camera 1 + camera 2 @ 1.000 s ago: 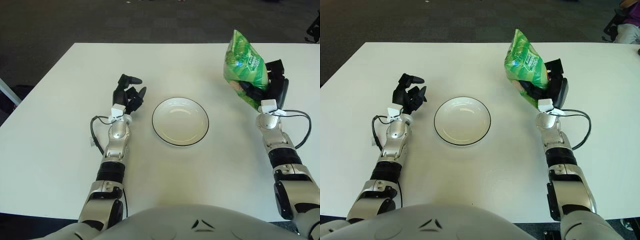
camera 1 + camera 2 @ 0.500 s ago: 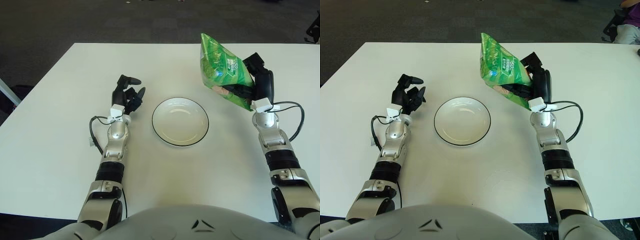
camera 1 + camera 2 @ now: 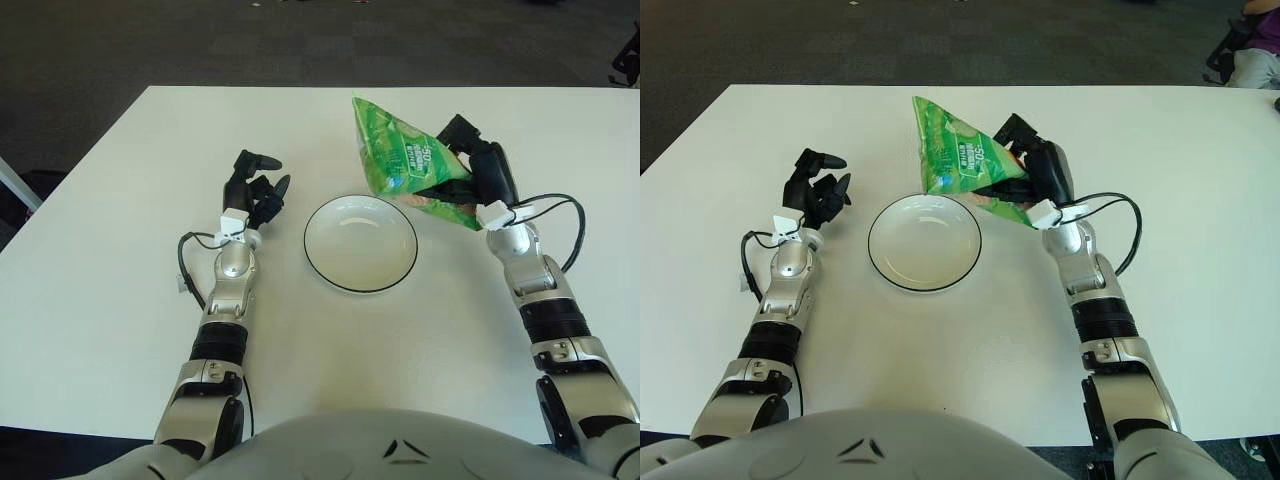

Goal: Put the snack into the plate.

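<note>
While your right robot hand (image 3: 478,178) grips the snack (image 3: 400,160), it hangs by the plate (image 3: 360,243).
Next, centre it over the plate mid-surface and release; left robot hand (image 3: 255,185) idles, fingers loosely curled, empty.

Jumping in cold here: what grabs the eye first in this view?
The bright green snack bag, held in the air by the right hand just beyond the far right rim of the white plate. The plate lies empty at the table's centre. The left hand hovers above the table left of the plate, holding nothing.
</note>
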